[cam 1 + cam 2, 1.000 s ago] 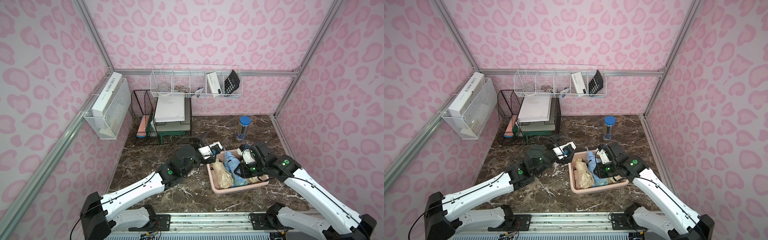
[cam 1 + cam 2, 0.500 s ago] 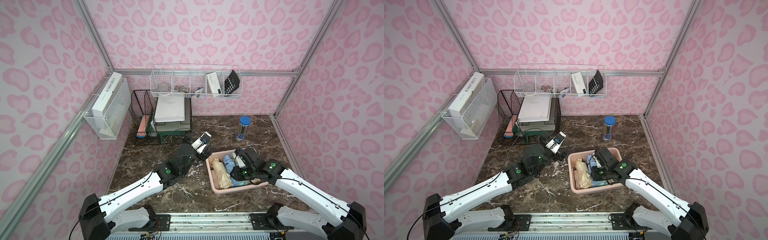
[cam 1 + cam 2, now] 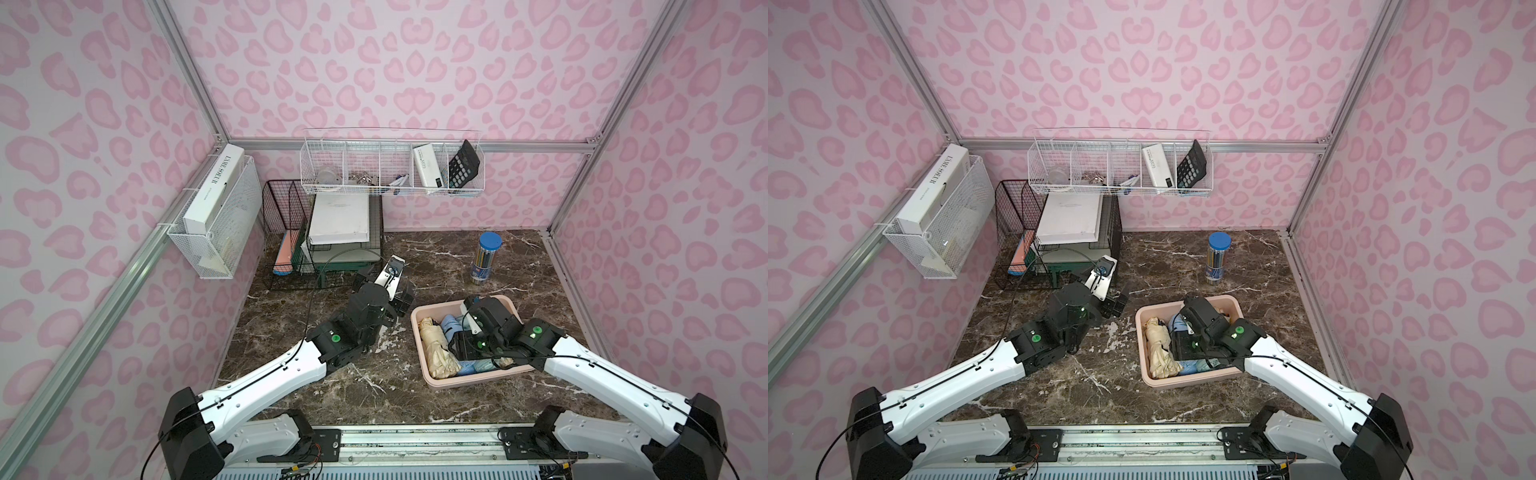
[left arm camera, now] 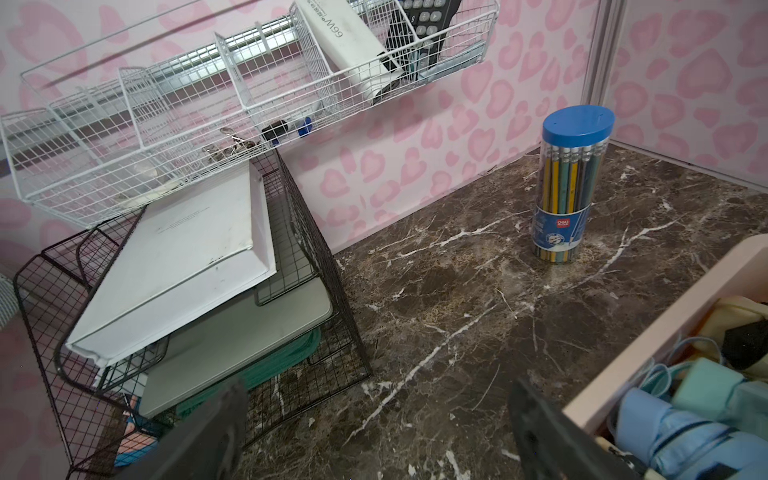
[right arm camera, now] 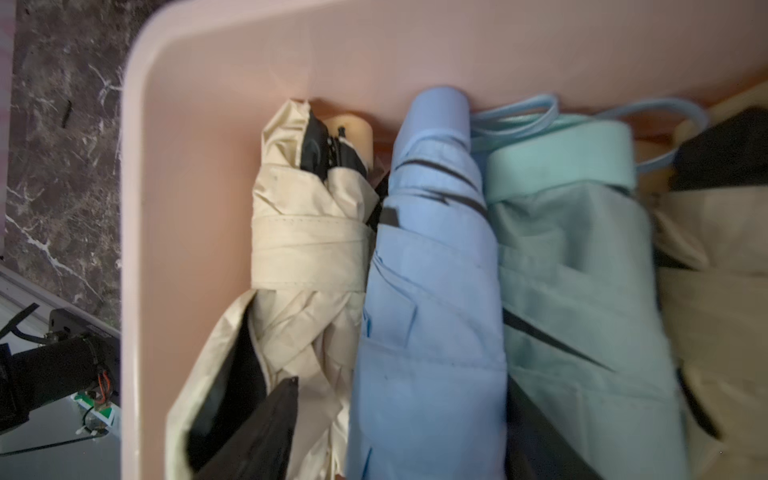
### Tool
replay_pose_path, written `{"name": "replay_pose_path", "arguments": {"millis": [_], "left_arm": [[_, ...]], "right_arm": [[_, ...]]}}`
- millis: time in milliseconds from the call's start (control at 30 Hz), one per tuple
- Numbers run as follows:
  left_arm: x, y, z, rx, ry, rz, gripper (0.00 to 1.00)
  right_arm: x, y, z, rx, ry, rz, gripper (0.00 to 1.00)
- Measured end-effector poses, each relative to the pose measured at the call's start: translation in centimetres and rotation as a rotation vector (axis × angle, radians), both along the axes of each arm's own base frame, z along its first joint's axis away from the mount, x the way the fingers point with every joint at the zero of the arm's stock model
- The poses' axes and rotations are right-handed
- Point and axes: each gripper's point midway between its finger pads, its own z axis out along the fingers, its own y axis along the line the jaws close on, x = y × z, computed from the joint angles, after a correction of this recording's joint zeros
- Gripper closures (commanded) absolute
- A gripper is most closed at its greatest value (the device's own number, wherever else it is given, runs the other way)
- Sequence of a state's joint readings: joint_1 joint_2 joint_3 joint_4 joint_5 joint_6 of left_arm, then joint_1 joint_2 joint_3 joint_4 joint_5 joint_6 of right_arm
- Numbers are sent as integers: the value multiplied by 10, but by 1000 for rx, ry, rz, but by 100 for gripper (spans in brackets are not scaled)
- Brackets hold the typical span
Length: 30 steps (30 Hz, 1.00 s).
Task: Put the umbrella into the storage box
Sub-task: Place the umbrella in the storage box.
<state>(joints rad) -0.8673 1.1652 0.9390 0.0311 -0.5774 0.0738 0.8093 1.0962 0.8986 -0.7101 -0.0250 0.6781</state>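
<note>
Only the right wrist view shows the right claw [image 5: 401, 386] parted, loosely astride the blue umbrella [image 5: 432, 270] lying in the storage box [image 5: 199, 124]. Both top views place the box at 4 o'clock on the tabletop [image 3: 436, 266], with the left claw [image 3: 384, 289], wide open and empty, at its 10 o'clock.

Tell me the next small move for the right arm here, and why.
Probably lift the right claw straight up out of the storage box. Its jaws stand apart on either side of the blue umbrella, which lies flat in the box between the cream umbrella and the mint umbrella, so it looks placed.
</note>
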Motion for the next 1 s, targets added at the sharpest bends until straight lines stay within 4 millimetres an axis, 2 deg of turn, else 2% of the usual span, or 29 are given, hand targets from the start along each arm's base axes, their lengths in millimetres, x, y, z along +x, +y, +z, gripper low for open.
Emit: {"name": "replay_pose_path", "arguments": {"millis": [267,367,500,667,800,900,1000], "left_arm": [[10,25,-12,-54,63,105,2],[14,38,-17,-81,88,163,2],[17,60,-22,-122,120,251,2],[15,95,-31,-176,159,379,2],[7,138,-47,-225,209,547,2],[-4,173,-63,-245,239,674,2],[-16,201,-79,-236,252,770,2]], "right_arm": [[29,-13,63,43,-182,-33,24],[48,-32,77,30,-248,-82,24],[79,-74,86,-12,-335,-184,24],[109,-138,79,-98,-431,-343,23],[128,-189,72,-157,-520,-475,23],[137,-220,56,-188,-555,-558,23],[141,-241,32,-214,-580,-611,23]]}}
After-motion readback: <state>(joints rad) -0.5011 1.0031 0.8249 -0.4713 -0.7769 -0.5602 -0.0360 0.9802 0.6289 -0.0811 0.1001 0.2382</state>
